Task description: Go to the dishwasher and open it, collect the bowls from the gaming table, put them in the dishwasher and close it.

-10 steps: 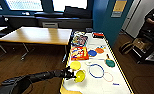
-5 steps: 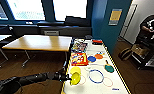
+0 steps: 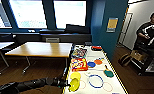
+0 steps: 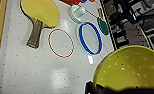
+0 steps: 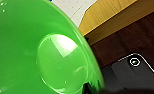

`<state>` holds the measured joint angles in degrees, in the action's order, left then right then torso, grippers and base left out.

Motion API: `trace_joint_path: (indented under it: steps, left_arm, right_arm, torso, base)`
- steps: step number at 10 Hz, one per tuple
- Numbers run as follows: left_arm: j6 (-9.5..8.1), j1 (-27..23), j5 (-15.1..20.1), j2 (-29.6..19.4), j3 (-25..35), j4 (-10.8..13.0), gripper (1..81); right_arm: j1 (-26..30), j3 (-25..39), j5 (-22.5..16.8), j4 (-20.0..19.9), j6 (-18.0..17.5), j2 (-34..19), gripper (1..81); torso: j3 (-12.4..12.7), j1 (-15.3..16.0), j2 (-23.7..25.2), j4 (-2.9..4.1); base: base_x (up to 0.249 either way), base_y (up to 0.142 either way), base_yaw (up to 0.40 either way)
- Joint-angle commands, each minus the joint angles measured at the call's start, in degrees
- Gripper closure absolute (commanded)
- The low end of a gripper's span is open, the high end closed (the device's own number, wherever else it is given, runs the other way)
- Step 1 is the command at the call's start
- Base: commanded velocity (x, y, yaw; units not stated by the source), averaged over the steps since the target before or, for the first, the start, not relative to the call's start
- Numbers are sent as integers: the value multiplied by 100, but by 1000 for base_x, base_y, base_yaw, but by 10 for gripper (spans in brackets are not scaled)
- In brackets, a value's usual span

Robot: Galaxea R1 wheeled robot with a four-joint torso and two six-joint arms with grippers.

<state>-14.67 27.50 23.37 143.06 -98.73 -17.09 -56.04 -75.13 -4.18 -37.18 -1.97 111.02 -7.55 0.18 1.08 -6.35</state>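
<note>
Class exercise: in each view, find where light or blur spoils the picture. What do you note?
Head view: bright windows wash out, everything soft. Left wrist view: glare patches on the white speckled tabletop. Right wrist view: pale highlight on the glossy green plastic bowl, blurred from closeness.

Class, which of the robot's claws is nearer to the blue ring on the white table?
Left. The left claw, holding the yellow bowl, sits at the table's left edge, some way from the blue ring. The right claw carries the green bowl off the table's edge.

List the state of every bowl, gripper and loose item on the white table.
yellow bowl: tilted, at the left gripper, over the table edge.
green bowl: close against the right wrist camera.
yellow paddle: lying flat.
blue ring: lying flat.
red ring: lying flat.
</note>
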Motion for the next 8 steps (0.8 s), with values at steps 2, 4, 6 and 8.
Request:
trace_joint_path:
  steps: [2,4,6,8]
  left_arm:
    - [122,-461,142,-251,214,110,811]
    - [245,-284,-8,-752,741,110,811]
    - [333,-100,-157,-1244,1224,118,811]
    - [403,93,-298,-1446,1374,110,811]
  right_arm:
    - [378,-71,-329,71,39,-165,811]
    - [369,-36,-329,123,57,-350,811]
    - [361,79,-320,123,57,-481,811]
    - [352,61,-320,123,57,-429,811]
  torso:
    - [-9,-2,0,0]
    - [-7,-2,0,0]
    - [-7,-2,0,0]
    - [-7,-2,0,0]
  base:
    - [0,0,0]
    - [0,0,0]
    - [0,0,0]
    - [0,0,0]
